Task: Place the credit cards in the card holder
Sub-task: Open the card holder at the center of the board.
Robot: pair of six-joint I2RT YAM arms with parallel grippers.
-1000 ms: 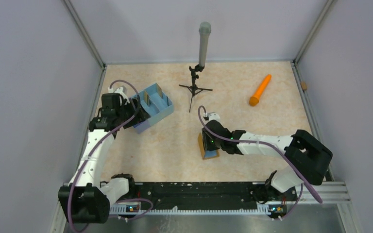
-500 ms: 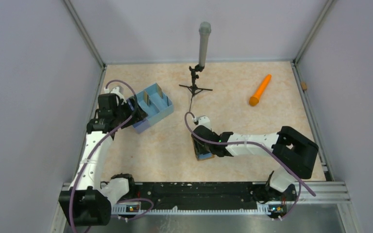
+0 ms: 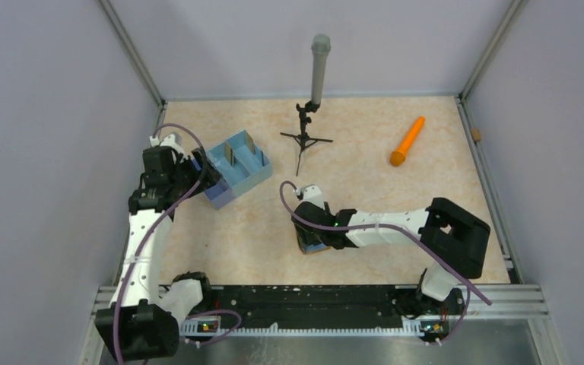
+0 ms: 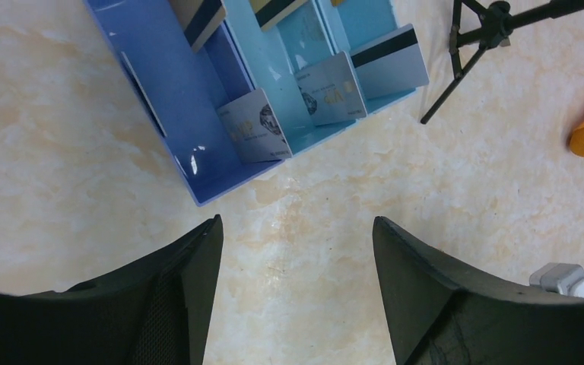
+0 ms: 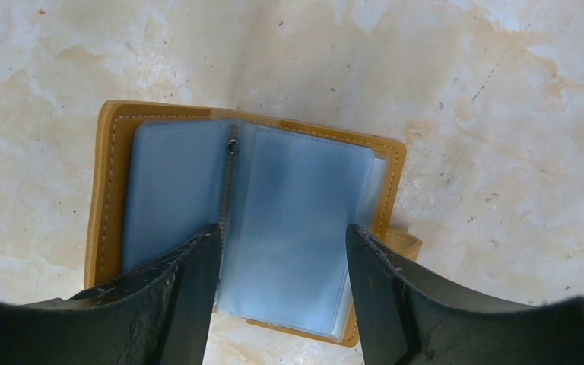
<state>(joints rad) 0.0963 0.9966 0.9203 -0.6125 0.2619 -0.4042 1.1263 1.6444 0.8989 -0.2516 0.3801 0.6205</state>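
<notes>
Several credit cards [image 4: 255,137] stand in the compartments of a blue tray [image 4: 175,99]; one card [image 4: 391,61] has a dark stripe. In the top view the cards [image 3: 229,153] stick up from the tray. My left gripper [image 4: 296,236] is open just short of the tray's near corner, over bare table, holding nothing [image 3: 200,172]. The card holder [image 5: 296,190] lies unfolded on the table, mustard cover down and bluish pockets up. My right gripper [image 5: 283,236] hangs open right above its pockets, jaws apart, with nothing in them. From above, the right gripper [image 3: 309,234] covers most of the card holder [image 3: 315,249].
A microphone on a black tripod [image 3: 305,138] stands at the back centre, its legs also showing in the left wrist view [image 4: 464,53]. An orange cone-shaped stick [image 3: 407,141] lies at the back right. Side walls close in the table left and right.
My right gripper has opened and shifted left and nearer, and the card holder now lies unfolded under it. My left gripper has drawn back left from the tray, still open.
</notes>
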